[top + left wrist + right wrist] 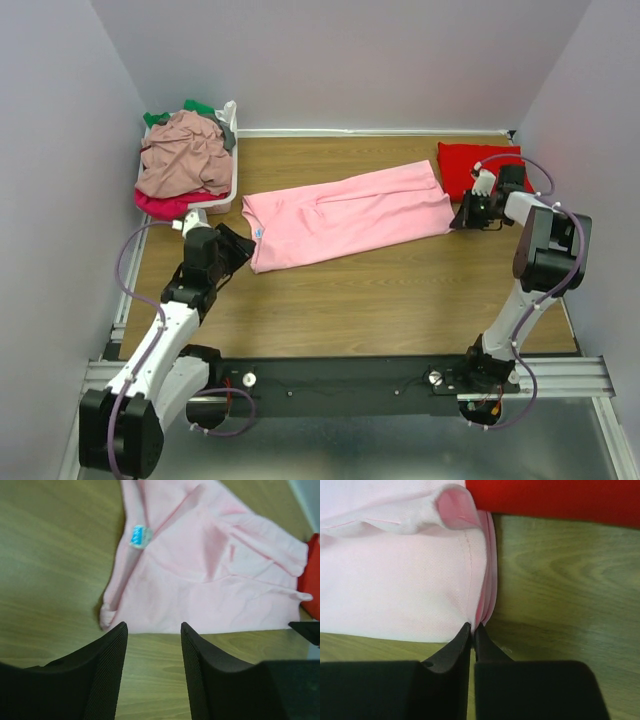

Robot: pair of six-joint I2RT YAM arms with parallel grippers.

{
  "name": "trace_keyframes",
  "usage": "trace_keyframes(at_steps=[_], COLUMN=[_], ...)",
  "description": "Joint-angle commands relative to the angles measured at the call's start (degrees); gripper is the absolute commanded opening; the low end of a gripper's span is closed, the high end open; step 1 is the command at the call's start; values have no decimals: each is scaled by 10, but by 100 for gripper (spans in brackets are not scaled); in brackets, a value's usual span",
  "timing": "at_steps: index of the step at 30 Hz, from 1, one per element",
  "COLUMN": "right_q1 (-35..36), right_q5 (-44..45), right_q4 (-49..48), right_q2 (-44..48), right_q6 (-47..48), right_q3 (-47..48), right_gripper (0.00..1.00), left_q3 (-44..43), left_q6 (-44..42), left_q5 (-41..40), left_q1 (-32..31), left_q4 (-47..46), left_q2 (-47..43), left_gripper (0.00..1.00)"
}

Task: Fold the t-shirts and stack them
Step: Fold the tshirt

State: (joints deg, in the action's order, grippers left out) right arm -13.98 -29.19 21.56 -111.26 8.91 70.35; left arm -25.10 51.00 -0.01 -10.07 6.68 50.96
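At centre spread t-shirt, back-right folded t-shirt, back-left basket

Wood-grain counter with a white basket in its far left corner

A light brown, wood-grain laminate counter filled the floor of a booth closed in by plain, pale lilac-grey walls on the left, far and right sides. A thin white strip ran along the foot of the far wall where it met the counter. A white plastic basket stood on the counter in the far left corner, close against the left wall, heaped above its rim. A silver aluminium frame ran along the near edge, and a flat black crossbar lay across it. In both wrist views the counter's grain showed as long, soft streaks.
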Motion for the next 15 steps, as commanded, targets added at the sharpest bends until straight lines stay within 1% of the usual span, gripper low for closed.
trace_keyframes(at_steps=[1,3,5,6,9,11,13,15], right_q1=[0,0,0,0,0,0,0,-1], right_q5=[14,19,33,40,72,94,119,139], right_q4=[57,89,114,128,181,225,250,262], right_q2=[35,58,81,110,153,205,229,254], right_q6=[39,58,80,101,143,174,195,217], right_q3=[-35,-58,-71,-77,-104,-132,-150,-175], right_gripper=[10,9,9,9,9,10,10,12], left_q3=[-42,-51,-55,-55,-51,-41,-36,-33], left_q6=[-63,-84,-93,-101,-107,-118,-123,-129], left_q5=[-10,-3,37,47,83,117,142,149], left_q1=[4,4,5,5,5,5,6,5], left_q4=[27,20,9,-4,-26,-47,-58,-63], left_q2=[-58,-92,-111,-125,-135,-131,-127,-123], left_gripper=[56,56,56,57,59,59,59,59])
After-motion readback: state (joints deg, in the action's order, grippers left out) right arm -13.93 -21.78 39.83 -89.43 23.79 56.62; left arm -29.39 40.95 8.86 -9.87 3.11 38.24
